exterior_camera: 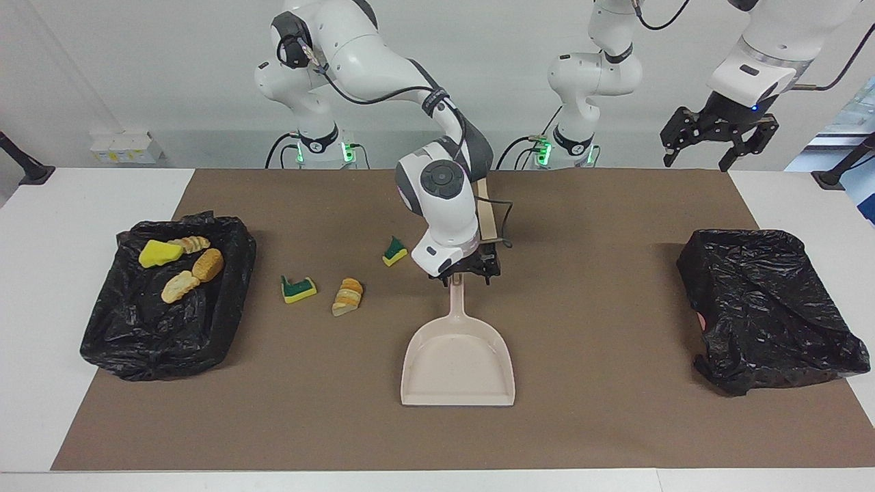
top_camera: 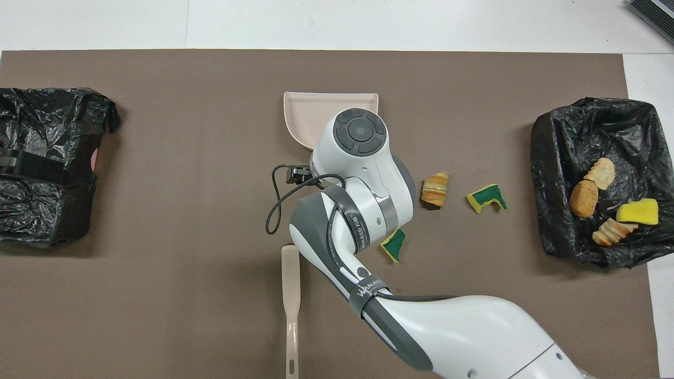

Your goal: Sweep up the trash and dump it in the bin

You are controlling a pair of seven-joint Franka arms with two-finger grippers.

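Trash [exterior_camera: 347,296]: three scraps on mat, four in bin [exterior_camera: 109,342]

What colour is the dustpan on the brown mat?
The dustpan is pale beige, plain; the facing view shows it best.

The white counter [exterior_camera: 82,205] carries a brown mat [exterior_camera: 588,424]; on the mat lie a dustpan [exterior_camera: 456,365], a brush [top_camera: 290,300], three scraps [exterior_camera: 298,290] and two bins (black-lined) [exterior_camera: 765,307]

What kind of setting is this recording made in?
Most likely a robotics lab test bench: two arms mounted at a white table, a brown mat as work surface, and staged props such as a dustpan and bag-lined bins.
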